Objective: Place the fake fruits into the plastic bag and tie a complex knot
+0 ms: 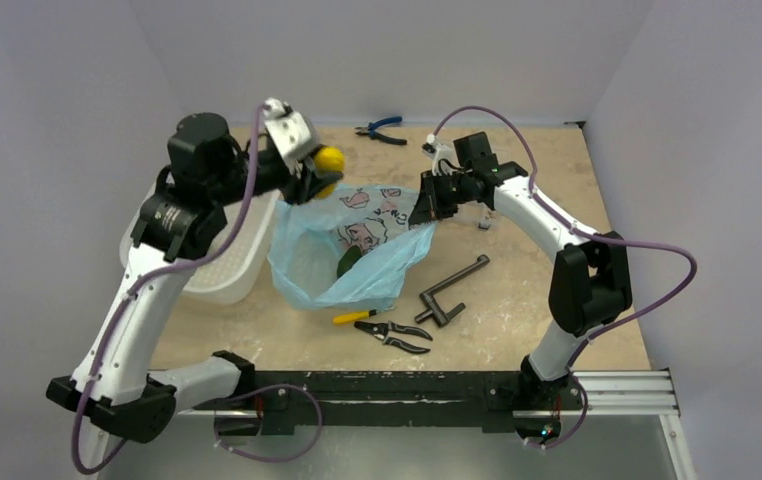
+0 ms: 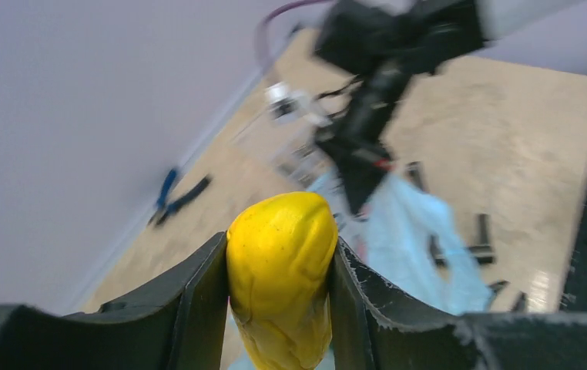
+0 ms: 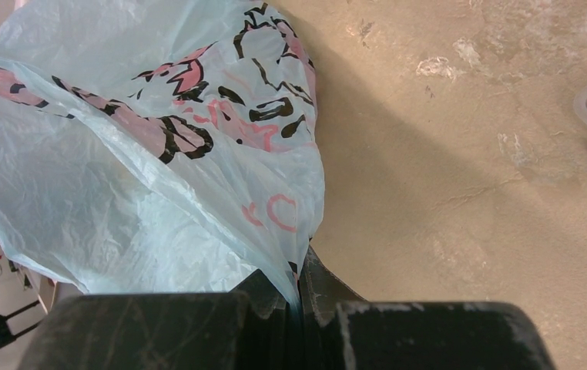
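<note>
Fruit loading seemingly in hand: yellow fruit (image 2: 281, 277) clamped between left jaws, poised above far rim of plastic bag (image 1: 357, 255) on worktop (image 1: 557, 200), dark green fruit (image 1: 348, 261) already inside. Right jaws pinched shut on bag's edge. Calls next for centring over mouth, then releasing.

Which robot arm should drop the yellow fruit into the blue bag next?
Left, probably. The left pincer grips the glossy yellow plastic fruit beside the mouth of the thin light-blue plastic bag. The right pincer is busy, shut on that bag's edge, holding it open.
</note>
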`<state>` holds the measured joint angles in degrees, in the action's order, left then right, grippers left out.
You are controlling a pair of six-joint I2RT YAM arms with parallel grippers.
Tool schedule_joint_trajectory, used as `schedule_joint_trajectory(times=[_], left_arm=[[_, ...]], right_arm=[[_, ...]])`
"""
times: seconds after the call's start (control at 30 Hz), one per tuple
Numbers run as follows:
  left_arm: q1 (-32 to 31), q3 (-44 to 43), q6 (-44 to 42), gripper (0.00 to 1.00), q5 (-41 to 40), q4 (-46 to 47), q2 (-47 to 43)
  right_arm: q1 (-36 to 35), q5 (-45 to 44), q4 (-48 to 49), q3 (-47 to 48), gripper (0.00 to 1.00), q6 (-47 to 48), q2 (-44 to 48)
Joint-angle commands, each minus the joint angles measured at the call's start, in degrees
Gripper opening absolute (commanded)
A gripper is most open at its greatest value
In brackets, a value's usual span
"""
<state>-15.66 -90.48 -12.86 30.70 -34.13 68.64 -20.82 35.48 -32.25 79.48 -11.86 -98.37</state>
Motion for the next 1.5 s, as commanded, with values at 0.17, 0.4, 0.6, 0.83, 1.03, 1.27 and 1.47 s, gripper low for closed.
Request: schedule_joint_trajectory(times=[0.17, 0.4, 0.6, 0.83, 1.03, 1.27, 1.47], left_arm=[[-24.2, 19.1, -25.8, 0.19, -10.8, 6.3, 5.0], [-22.8, 22.0, -29.6, 0.48, -18.9, 9.3, 13.2], [-22.6, 18.8, -27.5, 0.83, -12.8, 4.0, 11.5], [-15.5, -4.5, -4.4, 0.99, 0.7, -4.1, 5.0], [6.3, -8.6, 11.1, 1.00, -5.9, -8.7, 1.9], [34.2, 7.5, 22.4, 1.00, -17.7, -13.9, 2.5], [38.5, 15.2, 21.3, 1.00, -29.4, -10.6, 11.6]], right_arm=[[0.2, 0.4, 1.8, 1.4, 0.00, 0.2, 1.7], [0.3, 0.0, 2.5, -0.8, 0.00, 0.2, 3.3], [0.2, -0.4, 2.5, -0.2, 0.00, 0.2, 3.1], [0.2, -0.4, 2.4, -0.7, 0.00, 0.4, 3.1], [0.3, 0.4, 2.5, 0.2, 0.00, 0.2, 2.1], [0.3, 1.1, 2.2, 0.4, 0.00, 0.1, 1.6], [0.2, 0.8, 2.5, -0.9, 0.00, -0.1, 2.0]])
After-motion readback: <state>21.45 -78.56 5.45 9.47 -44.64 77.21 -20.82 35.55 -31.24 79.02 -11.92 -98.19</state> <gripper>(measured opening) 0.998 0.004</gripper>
